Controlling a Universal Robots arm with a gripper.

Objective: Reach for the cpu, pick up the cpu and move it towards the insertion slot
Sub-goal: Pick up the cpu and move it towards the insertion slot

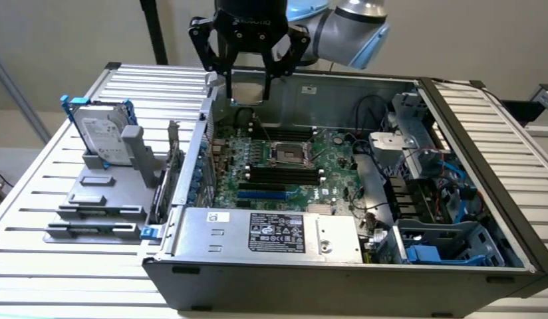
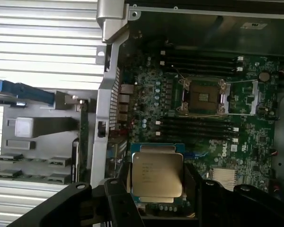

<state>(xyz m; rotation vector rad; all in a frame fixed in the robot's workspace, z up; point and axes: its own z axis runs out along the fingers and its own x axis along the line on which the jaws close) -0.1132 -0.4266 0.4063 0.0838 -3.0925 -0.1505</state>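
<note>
Pinched between the fingers (image 2: 157, 189), the cpu (image 2: 157, 176) hangs high above the motherboard, well apart from the insertion slot (image 2: 202, 97); a loose edge grip might let it tilt or drop

cpu (image 1: 247, 94): flat square chip, silvery-grey metal lid, pale greenish rim; faint printed text on the lid in the wrist view (image 2: 157, 174). It's clamped between the two fingers of the tool (image 1: 248, 85), off the board, hanging in the air above the rear edge of the open case, face roughly level in the wrist view.

insertion slot (image 1: 288, 155): square socket, shiny metal frame, dark centre, flat on the green motherboard just behind the black memory slots. In the wrist view (image 2: 202, 97) the frame's retention levers are visible and the centre is bare. cpu and slot are well apart, no contact.
</note>
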